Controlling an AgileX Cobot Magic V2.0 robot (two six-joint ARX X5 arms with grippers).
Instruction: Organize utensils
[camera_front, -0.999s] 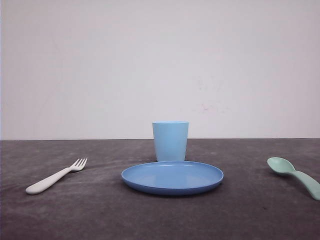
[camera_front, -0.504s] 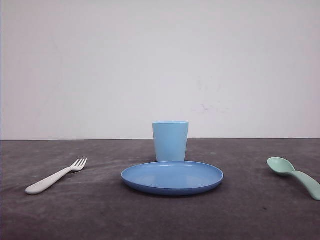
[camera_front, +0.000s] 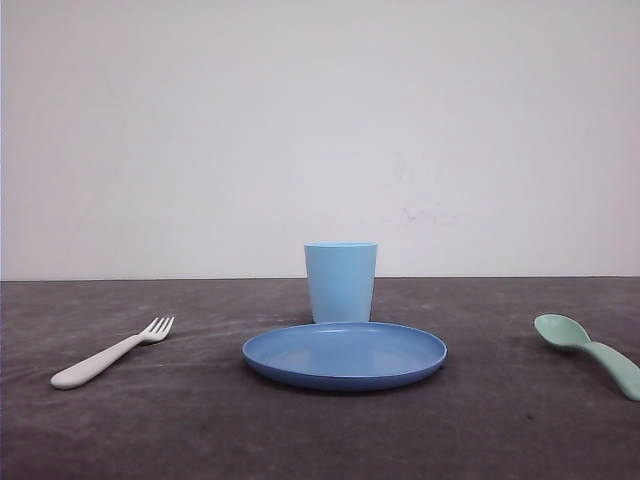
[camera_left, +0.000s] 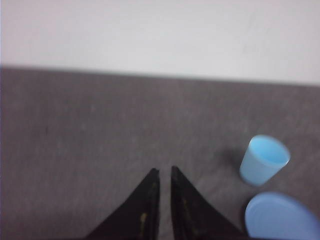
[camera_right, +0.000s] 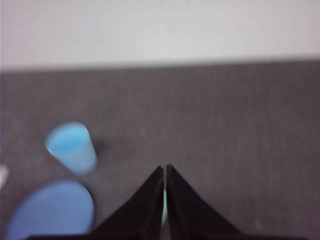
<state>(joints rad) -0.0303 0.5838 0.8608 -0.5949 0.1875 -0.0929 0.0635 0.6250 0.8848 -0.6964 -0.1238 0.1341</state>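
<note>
The white fork (camera_front: 110, 355) lies on the dark table at the left, tines pointing away toward the back right. At the far right lies the mint-green spoon (camera_front: 590, 350), bowl toward the middle and handle running off the edge of the front view. My left gripper (camera_left: 165, 170) hangs over bare table with its fingers almost together and nothing between them. My right gripper (camera_right: 165, 167) is shut, and a sliver of the spoon (camera_right: 164, 210) shows through the slit between its fingers, down on the table.
A round blue plate (camera_front: 345, 378) sits mid-table with a light blue cup (camera_front: 341, 282) upright just behind it. Both wrist views catch the cup (camera_left: 265, 160) (camera_right: 72, 147) and plate (camera_left: 280, 217) (camera_right: 52, 210) off to one side. A pale wall stands behind the table.
</note>
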